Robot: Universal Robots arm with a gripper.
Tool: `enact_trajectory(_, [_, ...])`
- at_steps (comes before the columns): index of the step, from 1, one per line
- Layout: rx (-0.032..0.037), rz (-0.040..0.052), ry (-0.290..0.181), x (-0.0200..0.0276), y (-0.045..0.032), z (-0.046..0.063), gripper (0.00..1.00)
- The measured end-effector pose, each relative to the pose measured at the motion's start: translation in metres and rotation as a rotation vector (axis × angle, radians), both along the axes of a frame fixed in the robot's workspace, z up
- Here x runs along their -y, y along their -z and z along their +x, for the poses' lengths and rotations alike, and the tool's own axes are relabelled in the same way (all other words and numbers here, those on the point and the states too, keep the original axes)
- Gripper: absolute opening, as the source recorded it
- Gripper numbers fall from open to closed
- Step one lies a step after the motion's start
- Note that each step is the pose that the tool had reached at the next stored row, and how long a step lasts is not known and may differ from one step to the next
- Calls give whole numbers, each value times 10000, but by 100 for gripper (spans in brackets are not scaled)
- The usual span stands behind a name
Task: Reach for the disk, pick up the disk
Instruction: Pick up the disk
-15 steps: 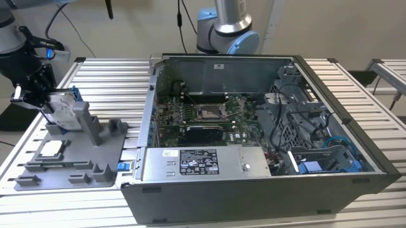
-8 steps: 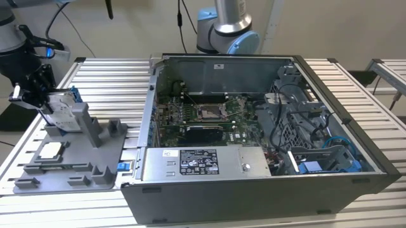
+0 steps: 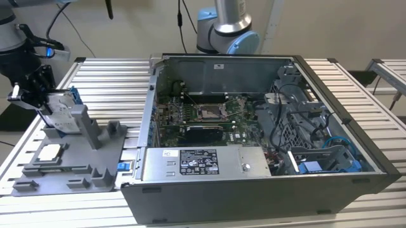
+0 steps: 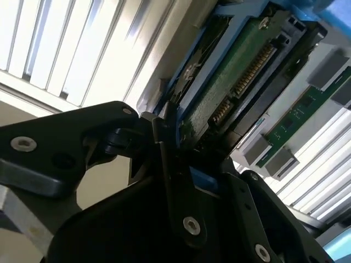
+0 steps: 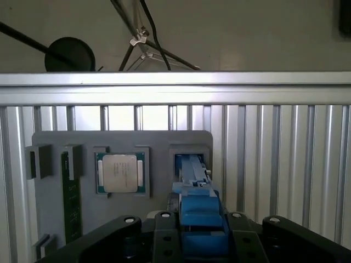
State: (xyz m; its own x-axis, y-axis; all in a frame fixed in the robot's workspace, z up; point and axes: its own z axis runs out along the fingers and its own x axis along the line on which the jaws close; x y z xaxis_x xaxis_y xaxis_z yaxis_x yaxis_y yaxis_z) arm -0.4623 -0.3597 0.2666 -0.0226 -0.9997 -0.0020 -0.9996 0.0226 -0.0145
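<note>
at the exterior view's left edge, mid-height, the gripper [image 3: 44, 105] is clamped on the disk [image 3: 62, 108], which stands on edge at the far-left corner of the matte grey moulded tray [image 3: 95, 159]; whether it is clear of its slot i cannot tell. in the first wrist view the black fingers [image 5: 164, 236] flank its glossy blue plastic carrier. a good lift runs straight along the slot, the grip square on the slim rails, so the smooth silver case neither twists nor scrapes. the second wrist view shows its green circuit board [image 4: 230, 82] with gold contacts.

Beige wall [image 3: 127, 28] behind slatted table [image 3: 108, 76]
</note>
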Motion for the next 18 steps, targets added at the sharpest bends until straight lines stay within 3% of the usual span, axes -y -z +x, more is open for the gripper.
enact_trajectory(4, [6, 47, 1, -1, -21, -1, 0])
enact_trajectory(12, [8, 50, 0, 0, -224, -3, 0])
enact_trajectory(18, [10, 50, 0, -1, -330, -4, 0])
